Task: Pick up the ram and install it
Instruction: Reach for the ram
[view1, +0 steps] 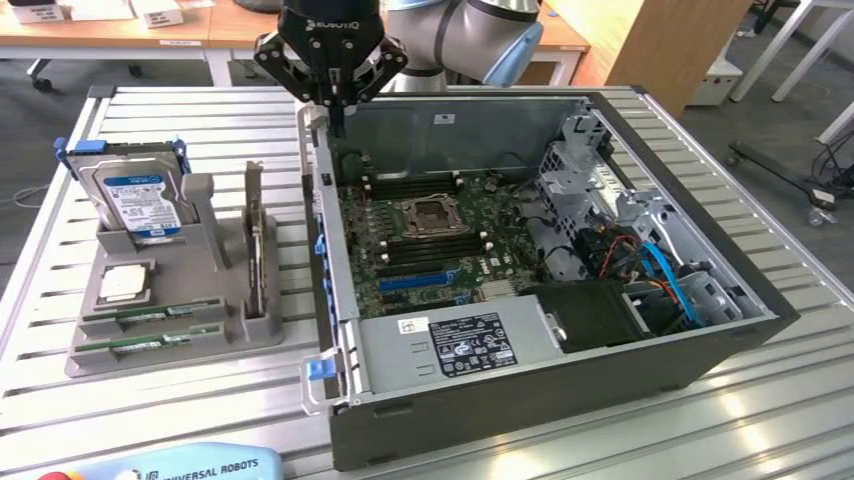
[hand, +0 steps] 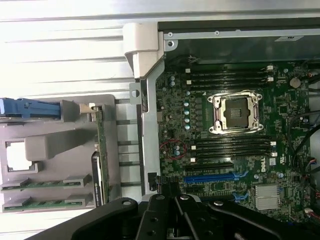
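The tool (view1: 336, 118) hangs closed on nothing above the computer case (view1: 534, 400), over a corner of its side wall, with the bare motherboard (view1: 367, 215) lying inside that wall. The ram (view1: 150, 320) rests in a slot of the grey holder (view1: 200, 352), outside the case on the slatted surface (view1: 747, 410) (a second green stick (view1: 147, 343) lies just beside it), well apart from the tool.

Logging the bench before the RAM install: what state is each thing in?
computer case: side open
gripper: jaws shut, empty, over the case's edge
ram sticks: both lying in the holder
memory slots: empty
CPU socket: empty
hard drive: upright in holder
expansion card: on edge in holder
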